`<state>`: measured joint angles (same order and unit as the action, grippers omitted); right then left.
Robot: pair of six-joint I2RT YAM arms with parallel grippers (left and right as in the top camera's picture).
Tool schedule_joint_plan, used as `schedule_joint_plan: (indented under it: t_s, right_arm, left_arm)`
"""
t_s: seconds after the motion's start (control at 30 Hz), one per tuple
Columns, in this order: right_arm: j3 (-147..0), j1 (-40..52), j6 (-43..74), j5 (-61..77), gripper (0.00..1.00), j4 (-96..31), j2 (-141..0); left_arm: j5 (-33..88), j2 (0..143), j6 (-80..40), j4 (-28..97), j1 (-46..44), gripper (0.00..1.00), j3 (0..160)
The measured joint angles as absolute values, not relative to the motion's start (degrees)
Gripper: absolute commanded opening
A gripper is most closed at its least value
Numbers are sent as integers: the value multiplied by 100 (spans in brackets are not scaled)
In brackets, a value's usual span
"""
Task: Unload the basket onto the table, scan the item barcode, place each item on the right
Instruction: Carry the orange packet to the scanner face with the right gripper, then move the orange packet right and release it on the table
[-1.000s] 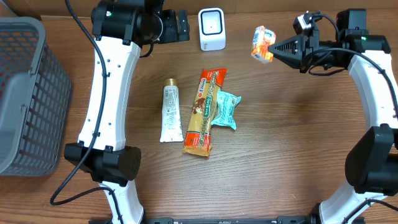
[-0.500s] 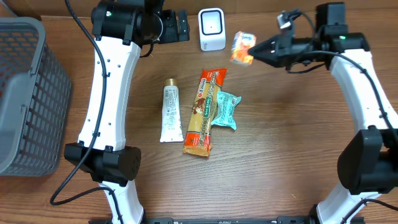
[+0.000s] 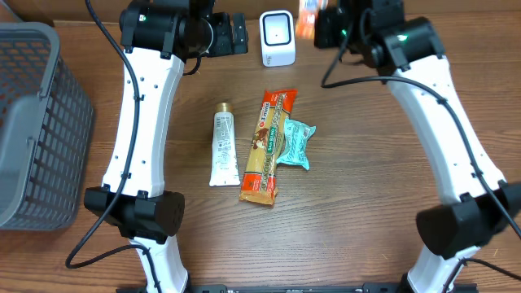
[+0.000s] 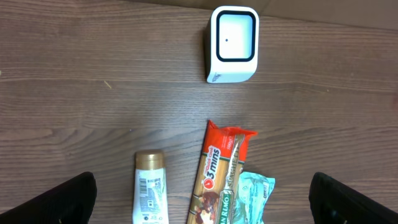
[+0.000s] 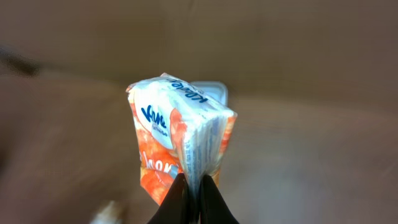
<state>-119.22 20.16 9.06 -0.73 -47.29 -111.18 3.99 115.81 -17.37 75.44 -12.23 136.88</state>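
Mid bench (image 3: 366, 203): tube (image 3: 222, 149), bar (image 3: 267, 146) and teal packet (image 3: 295, 144) lying flat, none held.
Farther: left gripper (image 3: 232, 34) spread wide, empty, just left of scanner (image 3: 278, 37).
Right gripper (image 5: 193, 200) pressed together, pinching pack (image 5: 180, 140) by thin edge seam. Pack aloft just right of scanner, at far edge.
Pack likely light, soft and squashy, with slippery film. Seam pinch may let it swing or slip.
Firmer hold: across body, barcode face left clear.
Barcode not visible.
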Motion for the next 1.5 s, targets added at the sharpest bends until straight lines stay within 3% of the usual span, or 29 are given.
schedule_joint_plan:
  t_s: [0.3, 0.67, 1.0, 1.3, 1.5]
  right_arm:
    - [-11933, 2235, -985, -1487, 4, -3074, -12527]
    - [-11926, 2574, -2683, -1802, 4, -2261, -13461]
    - [-11924, 2624, -2998, -2008, 4, -2139, -13760]
    - [-11924, 2628, -2998, -2036, 4, -2215, -13760]
    - [-11913, 2630, -2410, -2012, 4, -2606, -13557]
  left_arm:
    - [399, 11581, -1737, 7544, -1223, 100, 13688]
    - [405, 11581, -1737, 7544, -1223, 100, 13688]
    - [246, 11581, -1721, 7649, -1068, 100, 13688]
    - [161, 11581, -1671, 8044, -200, 100, 13688]
    - [141, 11581, -1667, 8079, -54, 100, 13688]
